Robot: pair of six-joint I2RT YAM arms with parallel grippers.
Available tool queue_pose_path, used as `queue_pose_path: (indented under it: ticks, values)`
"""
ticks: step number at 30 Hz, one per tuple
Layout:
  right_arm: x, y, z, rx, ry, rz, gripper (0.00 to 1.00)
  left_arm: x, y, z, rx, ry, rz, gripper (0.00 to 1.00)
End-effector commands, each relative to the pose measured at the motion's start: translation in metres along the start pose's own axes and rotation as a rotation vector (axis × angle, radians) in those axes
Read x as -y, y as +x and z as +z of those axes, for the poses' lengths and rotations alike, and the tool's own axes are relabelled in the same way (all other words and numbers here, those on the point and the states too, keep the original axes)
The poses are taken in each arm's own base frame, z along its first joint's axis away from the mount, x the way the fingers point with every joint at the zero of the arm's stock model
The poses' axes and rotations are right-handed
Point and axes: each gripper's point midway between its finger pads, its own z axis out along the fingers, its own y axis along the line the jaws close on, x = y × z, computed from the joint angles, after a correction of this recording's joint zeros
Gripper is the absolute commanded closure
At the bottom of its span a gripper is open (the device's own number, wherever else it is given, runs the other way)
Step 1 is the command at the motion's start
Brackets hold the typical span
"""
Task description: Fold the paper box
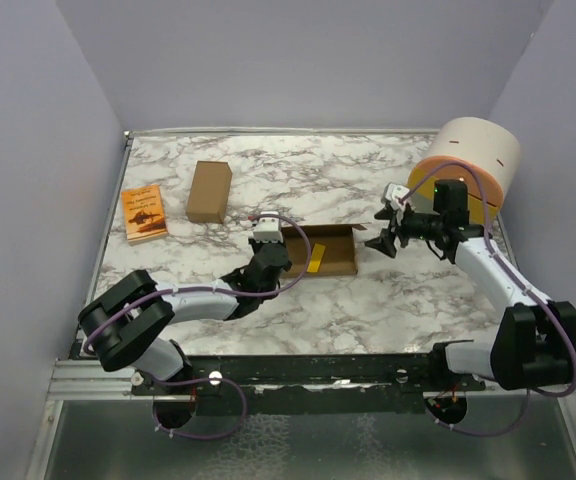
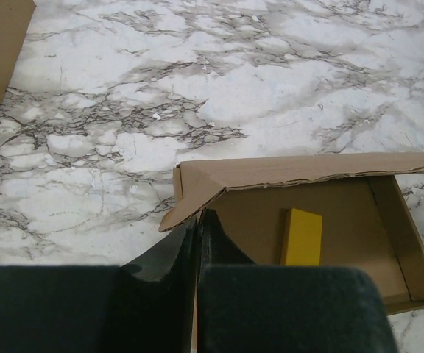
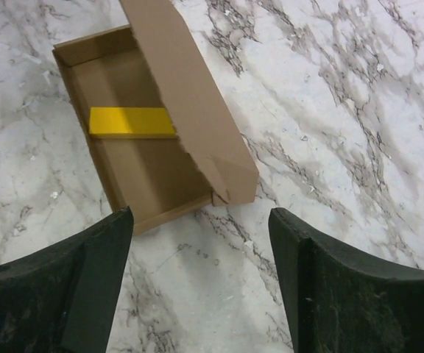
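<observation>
The paper box [image 1: 336,248] lies in the middle of the table as a shallow brown tray, its long far flap [image 3: 190,95] tilted up over the inside. A yellow strip [image 2: 302,237] lies on its floor. My left gripper [image 1: 276,256] is at the box's left end, its jaws shut [image 2: 199,220] on the thin cardboard wall just under the folded corner. My right gripper [image 1: 384,240] hovers off the box's right end, open [image 3: 201,217], with only bare table between its fingers. The box [image 3: 138,169] sits just beyond those fingertips.
A narrower ready-made cardboard box [image 1: 209,191] stands at the back left, with an orange booklet [image 1: 144,212] beside it near the left edge. A large cream and orange roll [image 1: 468,165] sits at the back right, close behind the right arm.
</observation>
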Motion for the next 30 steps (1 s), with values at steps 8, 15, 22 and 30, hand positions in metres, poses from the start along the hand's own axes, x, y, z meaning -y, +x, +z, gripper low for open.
queue_pose_path:
  ticks: [8,15,22,30]
  values:
    - [0.032,-0.001,0.032,0.091,-0.043,-0.071,0.48,0.005,0.005,-0.002,-0.038,0.021,0.011,1.00]
    - [0.027,0.008,0.038,0.085,-0.034,-0.045,0.74,0.008,0.003,-0.001,-0.038,0.031,0.006,1.00]
    - [0.031,-0.010,0.048,0.083,0.054,-0.080,0.97,0.012,-0.002,0.003,-0.033,0.028,0.006,1.00]
    - [0.048,-0.020,0.059,0.017,0.165,0.074,0.99,0.013,-0.007,0.015,-0.031,0.010,0.013,1.00]
